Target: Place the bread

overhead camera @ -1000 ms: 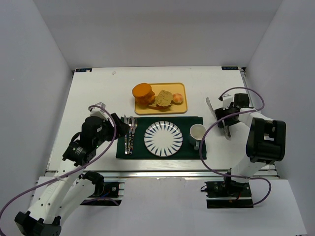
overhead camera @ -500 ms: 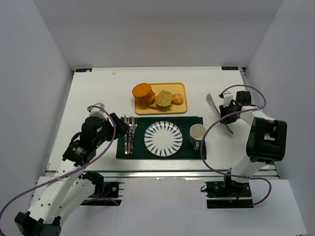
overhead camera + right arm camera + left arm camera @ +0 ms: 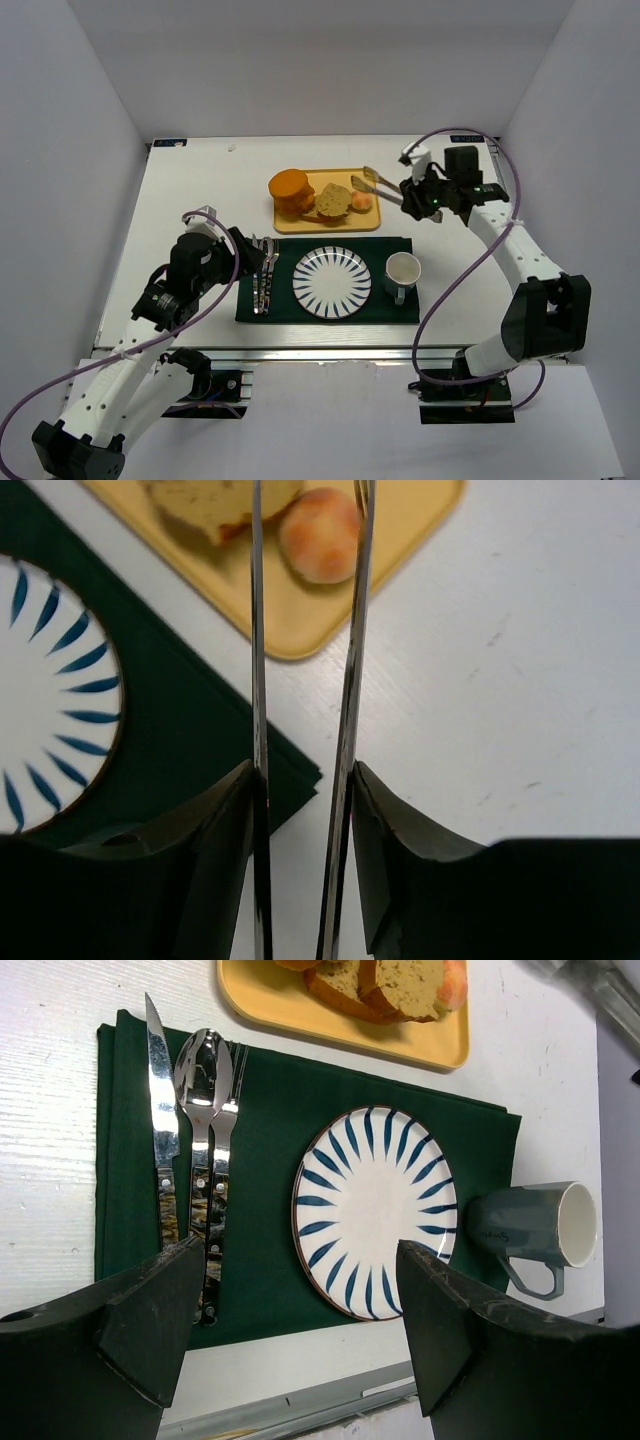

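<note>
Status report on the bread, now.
Left gripper open, above the placemat. Right gripper shut on tongs, tips over the tray's right end. Toast on the tray's left end, ungripped; plate bare. Brown slice and bun lie between tongs and toast.

Bread (image 3: 290,186) on tray (image 3: 345,222), behind plate (image 3: 331,283)

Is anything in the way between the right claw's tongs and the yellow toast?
Yes. The right claw holds tongs at the right end of the tray; a round bun and a greyish-brown slice lie between them and the golden toast.

White table (image 3: 200,185); on it a yellow tray (image 3: 340,223); a dark-green placemat (image 3: 380,310).
</note>
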